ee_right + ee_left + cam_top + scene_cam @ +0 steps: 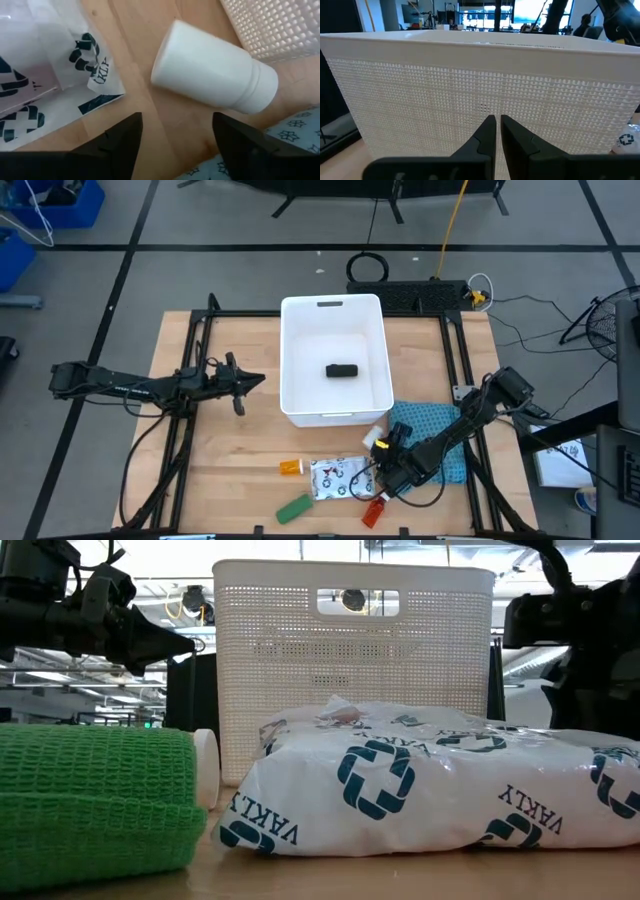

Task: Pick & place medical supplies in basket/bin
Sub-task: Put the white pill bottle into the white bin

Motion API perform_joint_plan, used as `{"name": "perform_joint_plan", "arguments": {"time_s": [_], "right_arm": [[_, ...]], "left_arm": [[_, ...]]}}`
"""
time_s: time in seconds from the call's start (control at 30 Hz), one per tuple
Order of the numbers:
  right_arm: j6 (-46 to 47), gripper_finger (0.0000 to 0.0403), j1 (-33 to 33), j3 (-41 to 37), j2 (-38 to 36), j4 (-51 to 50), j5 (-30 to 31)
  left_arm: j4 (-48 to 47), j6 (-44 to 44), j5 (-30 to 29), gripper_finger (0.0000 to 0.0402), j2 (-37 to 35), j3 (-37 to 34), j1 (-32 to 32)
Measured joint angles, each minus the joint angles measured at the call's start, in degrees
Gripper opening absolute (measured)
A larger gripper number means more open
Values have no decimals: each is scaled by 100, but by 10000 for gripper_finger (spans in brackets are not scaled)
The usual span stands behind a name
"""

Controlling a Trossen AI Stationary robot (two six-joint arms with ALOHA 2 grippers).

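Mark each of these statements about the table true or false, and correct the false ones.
1. A black item lies inside the white basket. True.
2. The right end effector is shut on the white bottle. False: its fingers stand open, the bottle lying on the table ahead of them.
3. The left end effector is shut and holds nothing. True.
4. The printed white pouch is in the basket. False: it lies on the table outside it.

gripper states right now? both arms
Left gripper: shut, empty, beside the white basket.
Right gripper: open, holding nothing, over the white bottle.
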Motion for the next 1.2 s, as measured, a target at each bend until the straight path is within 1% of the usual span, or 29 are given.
{"name": "perform_joint_plan", "arguments": {"time_s": [0.13, 0.27, 0.33, 0.47, 0.57, 0.7, 0.77, 0.83, 1.0, 1.2], "right_arm": [[-104, 229, 36, -16, -153, -16, -172], [-553, 226, 187, -15, -447, 3, -528], [-812, 226, 267, -15, -604, 67, -570], [-1562, 226, 340, -9, -978, 346, -446], [-2386, 226, 240, -11, -1134, 560, -426], [-3788, 224, 6, -4, -1098, 758, -419], [-4245, 224, -123, -7, -1010, 761, -421], [-4518, 224, -240, -7, -947, 659, -428], [-4846, 224, -434, -7, -905, 305, -433], [-5419, 224, -594, -7, -905, 469, -460]], "left_arm": [[0, -7, 2, 31, 0, 0, 0], [0, -7, 2, 31, 0, 0, 0], [2, -7, 2, 31, 0, 0, 0], [2, -7, 3, 31, 0, 0, 0], [0, -6, 2, 31, 0, 0, -2], [-2, -4, 2, 31, 4, 0, -2], [-26, -4, 2, 31, 7, 0, -1], [-72, 0, 2, 31, 7, 0, -1], [-191, 4, 1, 31, 7, 0, -2], [-275, 2, 2, 31, 11, -2, -2]]}}
